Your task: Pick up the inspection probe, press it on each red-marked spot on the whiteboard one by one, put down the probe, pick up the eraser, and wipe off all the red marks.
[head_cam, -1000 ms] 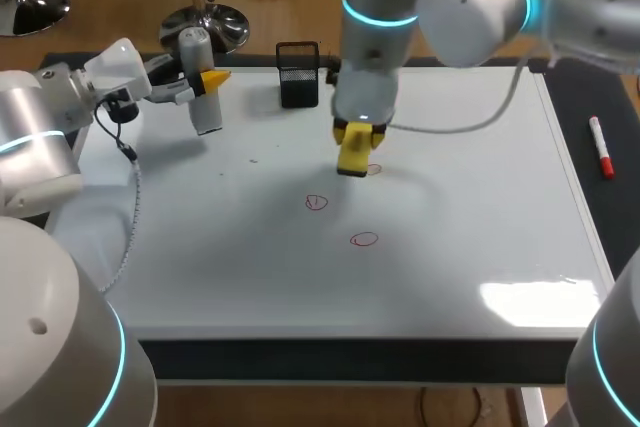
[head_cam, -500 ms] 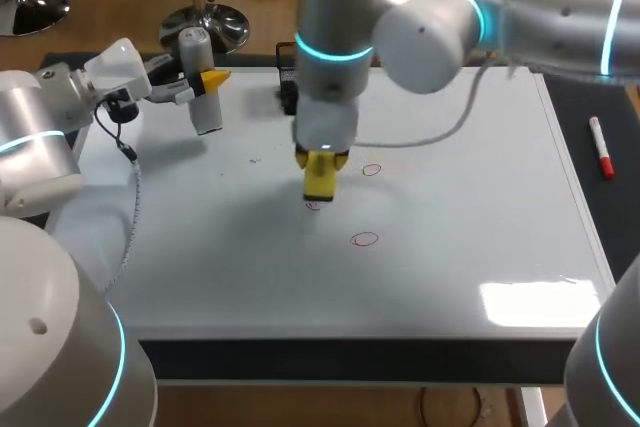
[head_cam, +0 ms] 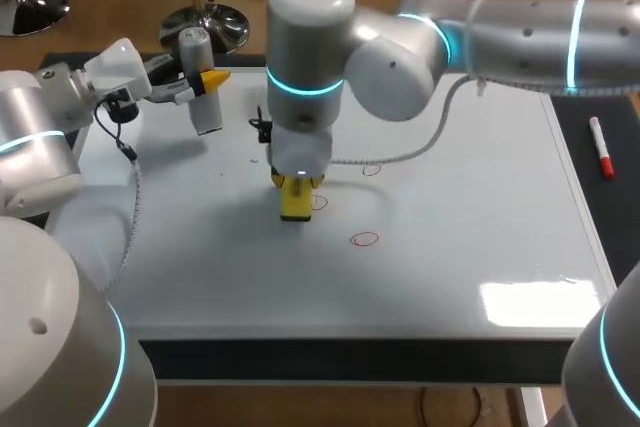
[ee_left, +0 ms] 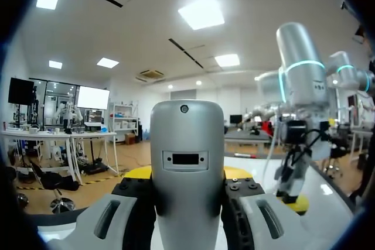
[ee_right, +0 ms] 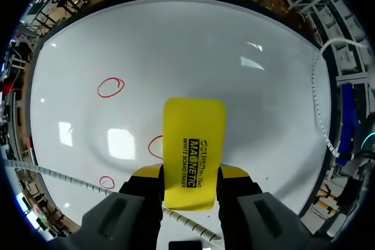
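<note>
My right gripper [head_cam: 296, 185] is shut on the yellow eraser [head_cam: 295, 203], which is held on end just above the whiteboard [head_cam: 470, 247] beside the middle red mark [head_cam: 319, 202]. In the right wrist view the eraser [ee_right: 193, 150] sits between the fingers and partly hides that mark [ee_right: 154, 146]. Two other red circles show: one farther back [head_cam: 371, 169], one nearer [head_cam: 365, 239]. At the board's far left, my left gripper [head_cam: 205, 87] is shut on the grey inspection probe [head_cam: 199, 67], held upright above the surface. The probe [ee_left: 187, 162] fills the lower middle of the left wrist view.
A red-capped marker [head_cam: 601, 147] lies on the dark strip right of the whiteboard. My right arm [head_cam: 400, 47] stretches across the far middle of the board, with its cable hanging below it.
My right arm has carried the eraser left and toward the front, from beside the far red circle to the middle mark. The left arm and probe have stayed put.
</note>
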{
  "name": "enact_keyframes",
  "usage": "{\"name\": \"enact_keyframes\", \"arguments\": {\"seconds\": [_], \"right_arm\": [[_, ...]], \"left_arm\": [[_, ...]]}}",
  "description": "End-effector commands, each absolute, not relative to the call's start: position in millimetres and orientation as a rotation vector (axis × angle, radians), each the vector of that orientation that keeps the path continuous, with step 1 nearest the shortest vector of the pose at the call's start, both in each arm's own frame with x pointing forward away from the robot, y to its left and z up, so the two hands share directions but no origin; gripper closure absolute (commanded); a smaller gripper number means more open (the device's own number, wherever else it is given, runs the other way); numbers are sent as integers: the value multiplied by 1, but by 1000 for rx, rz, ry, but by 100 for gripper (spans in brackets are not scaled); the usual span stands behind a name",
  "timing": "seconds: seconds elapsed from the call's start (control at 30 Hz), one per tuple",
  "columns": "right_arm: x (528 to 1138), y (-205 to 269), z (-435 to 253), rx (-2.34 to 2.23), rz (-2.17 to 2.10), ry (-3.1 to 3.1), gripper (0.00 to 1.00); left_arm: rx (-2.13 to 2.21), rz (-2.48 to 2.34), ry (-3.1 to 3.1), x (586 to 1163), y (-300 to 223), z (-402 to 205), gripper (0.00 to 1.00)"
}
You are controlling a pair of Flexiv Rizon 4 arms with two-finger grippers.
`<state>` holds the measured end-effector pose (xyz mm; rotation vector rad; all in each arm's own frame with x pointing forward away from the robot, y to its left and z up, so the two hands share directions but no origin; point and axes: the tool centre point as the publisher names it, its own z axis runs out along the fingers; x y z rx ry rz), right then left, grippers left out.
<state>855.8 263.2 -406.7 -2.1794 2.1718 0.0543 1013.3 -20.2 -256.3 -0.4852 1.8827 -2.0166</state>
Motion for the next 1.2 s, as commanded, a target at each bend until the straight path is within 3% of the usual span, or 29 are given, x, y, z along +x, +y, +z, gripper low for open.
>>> {"name": "enact_keyframes", "arguments": {"seconds": [0.03,1.2], "right_arm": [[855,269,-412,-2194,35,2165,100],[840,245,-449,-2255,48,2218,100]], "left_arm": [[-485,-2017,1883,1014,-20,-256,100],[-485,-2017,1883,1014,-20,-256,100]]}}
